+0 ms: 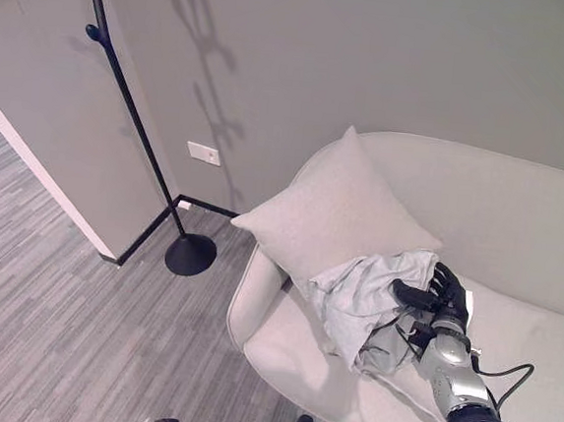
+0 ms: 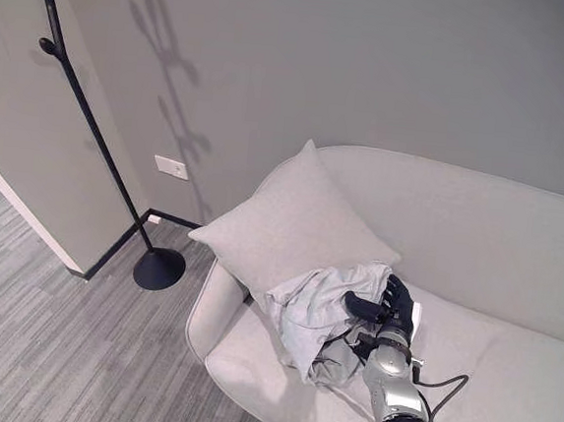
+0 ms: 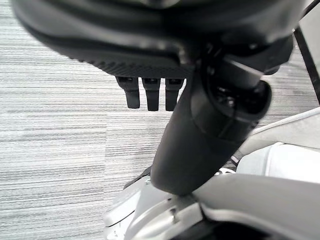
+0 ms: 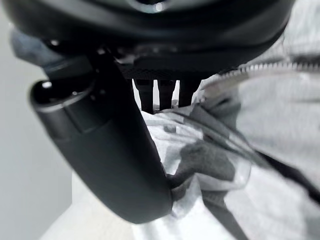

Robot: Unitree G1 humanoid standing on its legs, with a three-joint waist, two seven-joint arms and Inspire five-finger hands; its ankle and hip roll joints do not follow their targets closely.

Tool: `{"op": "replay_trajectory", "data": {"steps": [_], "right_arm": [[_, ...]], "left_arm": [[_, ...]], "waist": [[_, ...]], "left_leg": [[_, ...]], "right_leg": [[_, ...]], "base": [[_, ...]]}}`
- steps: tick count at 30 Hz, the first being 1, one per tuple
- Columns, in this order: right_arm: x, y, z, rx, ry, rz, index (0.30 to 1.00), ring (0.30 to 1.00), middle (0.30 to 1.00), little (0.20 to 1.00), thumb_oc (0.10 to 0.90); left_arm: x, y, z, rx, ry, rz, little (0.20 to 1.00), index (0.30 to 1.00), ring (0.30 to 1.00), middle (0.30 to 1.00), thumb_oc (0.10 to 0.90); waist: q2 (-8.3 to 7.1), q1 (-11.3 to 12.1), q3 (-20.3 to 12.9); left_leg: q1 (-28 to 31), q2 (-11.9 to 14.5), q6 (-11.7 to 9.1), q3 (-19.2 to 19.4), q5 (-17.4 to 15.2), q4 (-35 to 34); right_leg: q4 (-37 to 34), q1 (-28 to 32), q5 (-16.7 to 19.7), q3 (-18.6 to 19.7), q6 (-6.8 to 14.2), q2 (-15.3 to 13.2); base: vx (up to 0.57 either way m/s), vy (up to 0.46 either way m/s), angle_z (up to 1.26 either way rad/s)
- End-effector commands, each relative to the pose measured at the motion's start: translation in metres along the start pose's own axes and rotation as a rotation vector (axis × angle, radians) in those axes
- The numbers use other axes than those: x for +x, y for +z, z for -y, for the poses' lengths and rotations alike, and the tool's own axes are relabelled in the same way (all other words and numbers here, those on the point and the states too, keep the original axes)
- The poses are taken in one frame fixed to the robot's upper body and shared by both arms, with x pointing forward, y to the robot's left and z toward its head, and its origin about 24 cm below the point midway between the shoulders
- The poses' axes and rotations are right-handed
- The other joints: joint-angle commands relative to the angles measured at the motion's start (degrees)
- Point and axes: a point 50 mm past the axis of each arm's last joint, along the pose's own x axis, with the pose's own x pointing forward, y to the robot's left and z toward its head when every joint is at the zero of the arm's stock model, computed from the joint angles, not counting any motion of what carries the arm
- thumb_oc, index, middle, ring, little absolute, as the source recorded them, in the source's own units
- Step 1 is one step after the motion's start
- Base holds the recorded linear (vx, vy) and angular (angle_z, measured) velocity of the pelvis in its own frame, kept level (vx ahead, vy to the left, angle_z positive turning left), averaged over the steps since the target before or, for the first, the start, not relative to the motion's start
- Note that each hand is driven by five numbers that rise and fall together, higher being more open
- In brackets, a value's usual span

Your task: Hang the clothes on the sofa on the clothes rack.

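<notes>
Fingers (image 4: 160, 95) first: on our right hand (image 1: 444, 296) they look pretty straight, resting on top of the crumpled pale grey garment (image 1: 365, 299), with the thumb (image 4: 107, 155) stretched out alongside over the fabric. From the right wrist view we'd call that hand relaxed and not clamped around anything, just laid against the cloth. A zipper edge and a clear plastic bit of the garment show right past the fingertips, so it looks like a jacket or hoodie of some sort, though we can't say which.

The garment itself sits bunched up on the sofa (image 1: 518, 222) seat, leaning against the lower edge of a light grey square pillow (image 1: 339, 214) that's propped on one corner at the sofa's left end. Our right arm comes in from the lower right across the seat cushion.

Our left hand (image 3: 165, 65) shows up in its own wrist view, hanging over grey striped carpet (image 1: 47, 299), fingers straight down and thumb out, nothing in it.

Further out, the black coat rack (image 1: 125, 89) stands on the floor off to the left of the sofa, well apart from the garment, its round base (image 1: 190, 254) near the corner where a wall panel meets the grey wall. A white wall socket (image 1: 204, 153) sits low on that wall between the rack's pole and the sofa.
</notes>
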Motion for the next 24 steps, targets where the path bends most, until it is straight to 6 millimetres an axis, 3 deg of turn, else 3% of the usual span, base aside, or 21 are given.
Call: {"op": "replay_trajectory", "data": {"steps": [1, 10, 11, 22, 24], "right_arm": [[0.017, 0.074, -0.016, 0.162, 0.062, 0.237, 0.900, 0.900, 0.900, 0.900, 0.800], [0.037, 0.078, -0.029, 0.219, 0.123, 0.093, 0.900, 0.900, 0.900, 0.900, 0.800], [0.040, 0.076, -0.030, 0.174, 0.146, 0.055, 0.300, 0.300, 0.300, 0.300, 0.400], [0.035, 0.064, -0.040, 0.039, 0.240, 0.043, 0.300, 0.300, 0.300, 0.300, 0.400], [0.031, 0.080, -0.030, 0.010, 0.254, 0.153, 0.300, 0.300, 0.300, 0.300, 0.400]], "left_arm": [[-0.002, 0.002, 0.022, 0.044, -0.103, -0.012, 0.900, 0.900, 0.900, 0.900, 0.800], [0.000, 0.010, 0.015, 0.107, -0.120, 0.025, 0.900, 0.900, 0.900, 0.900, 0.800], [0.000, 0.010, 0.016, 0.116, -0.131, 0.030, 0.900, 0.900, 0.900, 0.900, 0.800], [0.001, 0.012, 0.015, 0.088, -0.135, 0.028, 0.900, 0.900, 0.900, 0.900, 0.800], [0.002, 0.013, 0.010, 0.040, -0.108, 0.031, 0.900, 0.900, 0.900, 0.900, 0.800]], "waist": [[-1.63, 1.33, -1.28], [-1.75, 2.82, -1.03], [-1.84, 3.24, -1.03], [-2.10, 3.24, -0.65], [-2.26, 2.34, -0.64]], "left_leg": [[-0.10, 1.09, -2.07, -1.30, -1.96, -0.11], [-0.71, 1.14, -2.27, -1.58, -1.72, -0.11], [-0.77, 1.16, -2.34, -1.72, -1.69, -0.11], [-0.87, 1.19, -2.32, -2.05, -1.63, -0.11], [-0.62, 1.23, -2.28, -1.86, -1.79, -0.11]], "right_leg": [[0.57, 5.28, -5.34, -0.56, 8.24, -5.85], [0.57, 4.88, -5.14, -0.84, 8.35, -6.04], [0.57, 4.87, -5.16, -0.96, 8.38, -6.07], [0.57, 5.04, -5.25, -1.35, 8.38, -6.10], [0.57, 5.15, -5.17, -1.15, 8.42, -6.16]], "base": [[0.00, 0.000, 0.00], [0.00, 0.000, 0.00], [0.00, 0.000, 0.00], [0.00, 0.003, 0.03], [0.00, 0.000, 0.00]]}}
